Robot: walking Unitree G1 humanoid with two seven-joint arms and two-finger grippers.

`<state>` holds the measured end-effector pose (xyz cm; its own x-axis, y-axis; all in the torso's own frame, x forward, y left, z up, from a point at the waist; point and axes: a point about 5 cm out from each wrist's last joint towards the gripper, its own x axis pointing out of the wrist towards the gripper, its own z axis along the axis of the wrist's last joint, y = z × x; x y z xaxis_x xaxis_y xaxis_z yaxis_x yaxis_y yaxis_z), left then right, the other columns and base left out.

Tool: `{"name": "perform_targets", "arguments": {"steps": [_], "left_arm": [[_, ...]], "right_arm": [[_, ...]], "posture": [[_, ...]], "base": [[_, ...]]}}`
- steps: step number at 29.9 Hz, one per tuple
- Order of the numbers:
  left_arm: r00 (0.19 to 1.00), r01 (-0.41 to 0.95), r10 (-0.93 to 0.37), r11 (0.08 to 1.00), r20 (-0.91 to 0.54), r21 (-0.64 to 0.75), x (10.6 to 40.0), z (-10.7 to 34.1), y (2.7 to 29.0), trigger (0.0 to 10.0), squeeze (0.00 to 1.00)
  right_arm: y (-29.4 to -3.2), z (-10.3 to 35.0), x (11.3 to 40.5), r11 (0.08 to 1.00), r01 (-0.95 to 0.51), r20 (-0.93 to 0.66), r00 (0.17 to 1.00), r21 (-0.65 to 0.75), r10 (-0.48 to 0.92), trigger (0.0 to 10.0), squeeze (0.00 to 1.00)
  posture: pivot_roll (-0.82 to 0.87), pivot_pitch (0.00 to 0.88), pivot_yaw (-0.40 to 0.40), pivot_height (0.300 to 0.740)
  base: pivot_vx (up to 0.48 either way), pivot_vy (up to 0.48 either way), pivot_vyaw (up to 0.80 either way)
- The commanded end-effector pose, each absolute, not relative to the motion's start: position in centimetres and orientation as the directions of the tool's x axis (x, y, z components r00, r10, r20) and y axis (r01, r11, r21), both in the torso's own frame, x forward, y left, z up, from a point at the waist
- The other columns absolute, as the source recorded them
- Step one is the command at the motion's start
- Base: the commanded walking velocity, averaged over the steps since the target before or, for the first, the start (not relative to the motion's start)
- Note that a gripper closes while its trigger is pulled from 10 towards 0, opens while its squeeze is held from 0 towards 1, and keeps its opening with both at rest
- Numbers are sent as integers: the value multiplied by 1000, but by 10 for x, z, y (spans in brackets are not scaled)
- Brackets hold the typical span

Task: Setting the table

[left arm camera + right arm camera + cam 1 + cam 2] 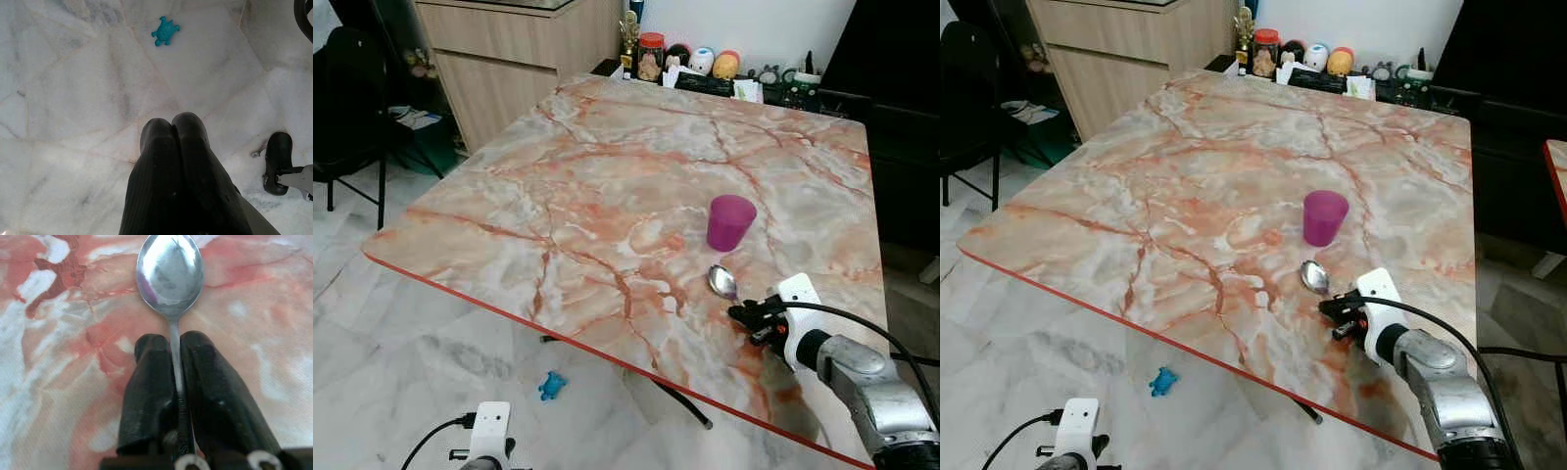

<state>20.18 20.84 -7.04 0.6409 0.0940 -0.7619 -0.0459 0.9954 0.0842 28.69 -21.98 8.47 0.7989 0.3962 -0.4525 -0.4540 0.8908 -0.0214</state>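
Note:
A silver spoon (pixel 722 281) lies with its bowl on the marble table (pixel 607 186), just in front of a purple cup (pixel 729 221). My right gripper (pixel 740 313) is shut on the spoon's handle near the table's front right part; in the right wrist view the handle (pixel 175 357) runs between the two black fingers (pixel 215 387) and the spoon bowl (pixel 169 271) sticks out ahead. My left gripper (pixel 172 128) hangs low beside the table over the floor, its fingers pressed together with nothing between them.
A small blue turtle toy (pixel 551 385) lies on the white floor under the table's front edge. Jars and small figures (pixel 695 64) line the table's far edge. A wooden cabinet (pixel 509 49) stands at the back left, a black chair (pixel 347 108) at the left.

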Motion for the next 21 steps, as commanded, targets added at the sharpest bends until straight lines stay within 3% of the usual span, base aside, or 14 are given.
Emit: {"name": "perform_targets", "arguments": {"steps": [1, 8, 19, 20, 21], "left_arm": [[620, -42, 92, 996, -779, 84, 197, -74, 208, 10000, 0], [619, -42, 91, 996, -780, 83, 196, -74, 208, 10000, 0], [616, -45, 95, 995, -782, 85, 195, -74, 209, 10000, 0], [616, -45, 95, 995, -782, 85, 195, -74, 209, 10000, 0], [616, -45, 95, 995, -782, 85, 195, -74, 209, 10000, 0]], "right_arm": [[-213, 78, 287, 882, -471, -486, 778, -30, 399, 0, 0], [-205, 78, 286, 872, -488, -473, 777, -35, 416, 0, 0], [-195, 102, 296, 885, -455, -336, 852, -97, 401, 0, 0], [-195, 104, 297, 888, -449, -326, 858, -99, 397, 3922, 0], [-195, 106, 297, 892, -441, -317, 864, -97, 392, 6118, 0]], "posture": [[52, 75, -2, 740], [54, 75, -2, 740], [55, 75, -3, 740], [54, 73, -2, 740], [54, 73, -2, 740]], "base": [[0, 0, 0], [0, 0, 0], [0, 0, 0], [0, 0, 0], [0, 0, 0]]}}
